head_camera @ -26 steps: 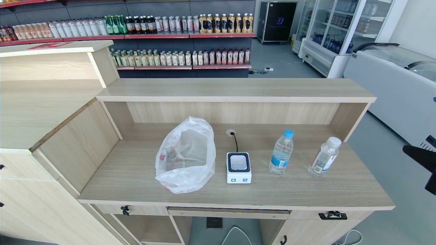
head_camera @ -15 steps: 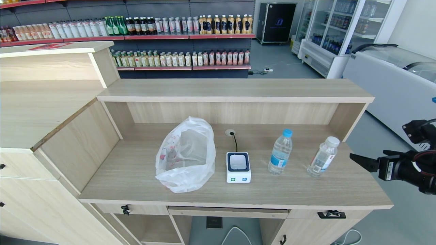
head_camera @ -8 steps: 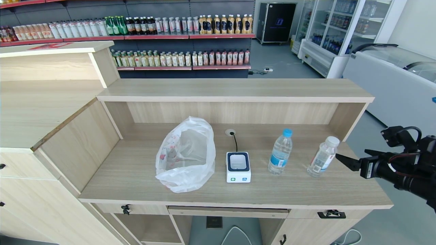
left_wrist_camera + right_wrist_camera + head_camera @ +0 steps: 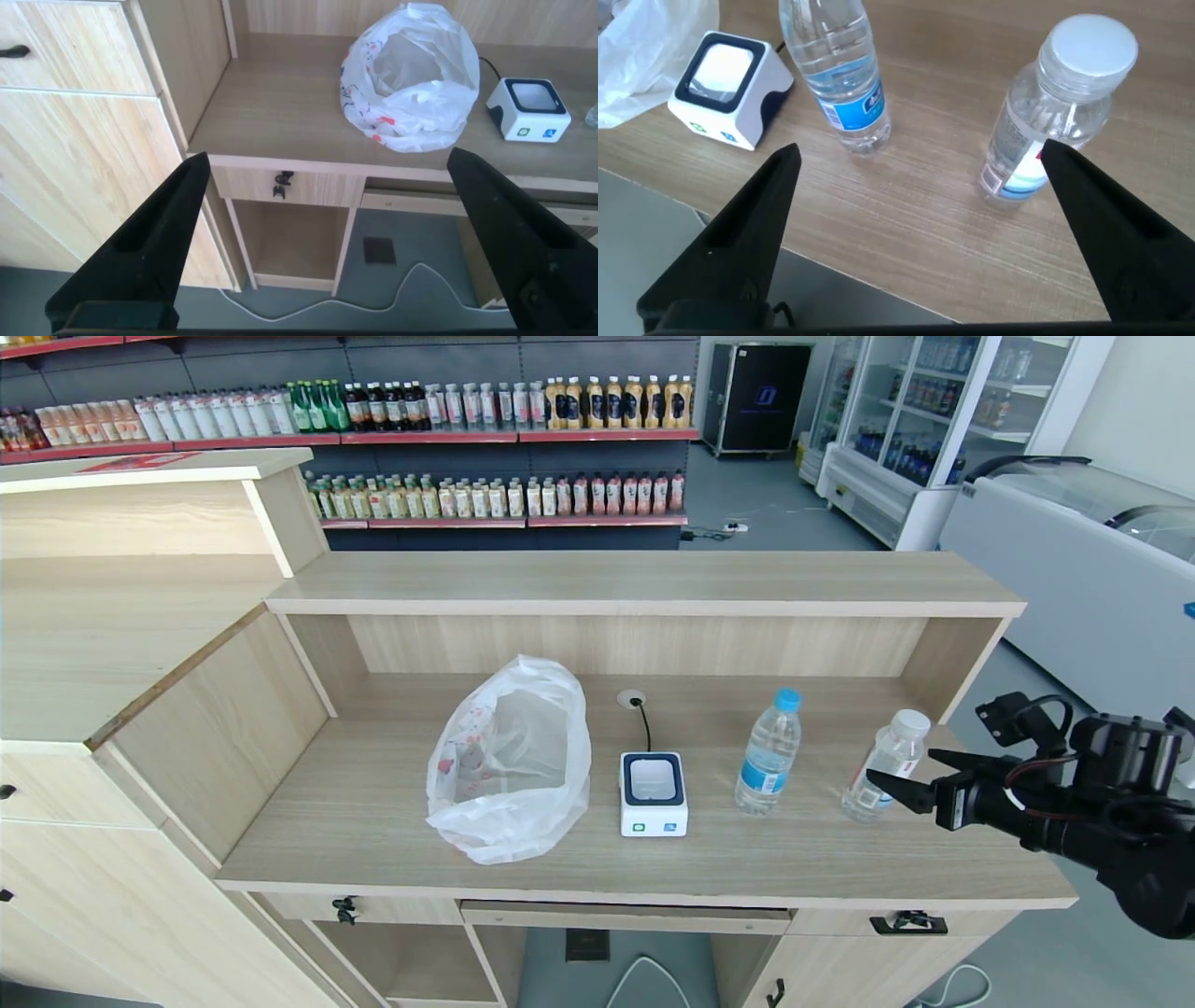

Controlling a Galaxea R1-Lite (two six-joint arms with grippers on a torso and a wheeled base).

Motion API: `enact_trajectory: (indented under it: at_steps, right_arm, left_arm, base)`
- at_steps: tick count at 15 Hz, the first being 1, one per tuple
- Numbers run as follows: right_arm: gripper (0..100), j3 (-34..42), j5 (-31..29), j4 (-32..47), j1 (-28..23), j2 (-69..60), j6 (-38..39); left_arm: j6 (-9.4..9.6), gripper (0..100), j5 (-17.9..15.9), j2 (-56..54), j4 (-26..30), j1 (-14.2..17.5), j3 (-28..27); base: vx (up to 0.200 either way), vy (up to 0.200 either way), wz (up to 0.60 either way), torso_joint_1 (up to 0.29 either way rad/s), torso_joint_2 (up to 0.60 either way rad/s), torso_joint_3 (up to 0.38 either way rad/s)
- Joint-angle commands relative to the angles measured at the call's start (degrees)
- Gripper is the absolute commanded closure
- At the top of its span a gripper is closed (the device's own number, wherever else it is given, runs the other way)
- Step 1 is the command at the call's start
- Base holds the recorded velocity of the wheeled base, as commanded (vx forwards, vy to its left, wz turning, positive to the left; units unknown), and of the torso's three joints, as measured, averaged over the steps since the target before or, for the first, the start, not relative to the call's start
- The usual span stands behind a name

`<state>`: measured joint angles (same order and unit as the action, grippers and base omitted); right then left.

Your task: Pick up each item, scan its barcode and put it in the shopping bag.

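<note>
While the right gripper hangs spread wide beside the white-capped bottle, farthest right of the scanner, straddle its mid-body squarely, probably at the label, before clamping.

Bare counter fronts the white-capped bottle; the blue-capped bottle stands between it and the scanner.

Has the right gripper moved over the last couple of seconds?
Yes. The right gripper has come in from beyond the counter's right end to the white-capped bottle.
</note>
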<state>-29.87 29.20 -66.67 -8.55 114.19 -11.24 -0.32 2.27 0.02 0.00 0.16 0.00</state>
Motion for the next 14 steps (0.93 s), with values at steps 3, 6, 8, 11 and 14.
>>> enact_trajectory:
  at_steps: [3, 6, 8, 11, 14]
  right_arm:
    - [0, -5.55, -0.28, -0.13, 2.48, 4.73, -0.71]
    - [0, -6.7, -0.19, -0.3, 4.5, 6.22, -1.06]
    - [0, -6.87, -0.28, -1.27, 5.56, 7.89, -1.24]
    - [0, -7.93, -0.28, -3.11, 6.35, 10.26, -1.15]
    - [0, -9.51, -0.28, -3.2, 6.96, 11.76, -1.24]
  left_arm:
    - [-0.03, 0, 0.02, -0.02, 0.0, -0.07, 0.0]
    - [-0.03, 0, 0.02, -0.02, 0.0, 0.02, 0.0]
    - [-0.03, 0, 0.02, -0.02, 0.0, 0.02, 0.0]
    - [-0.03, 0, 0.02, -0.02, 0.0, 0.02, 0.0]
    - [-0.03, 0, 0.02, -0.02, 0.0, 0.02, 0.0]
  base:
    - [0.0, 0.0, 0.0, 0.0, 0.0, 0.0]
    - [0.0, 0.0, 0.0, 0.0, 0.0, 0.0]
    - [0.0, 0.0, 0.0, 0.0, 0.0, 0.0]
    - [0.0, 0.0, 0.0, 0.0, 0.0, 0.0]
    - [0.0, 0.0, 0.0, 0.0, 0.0, 0.0]
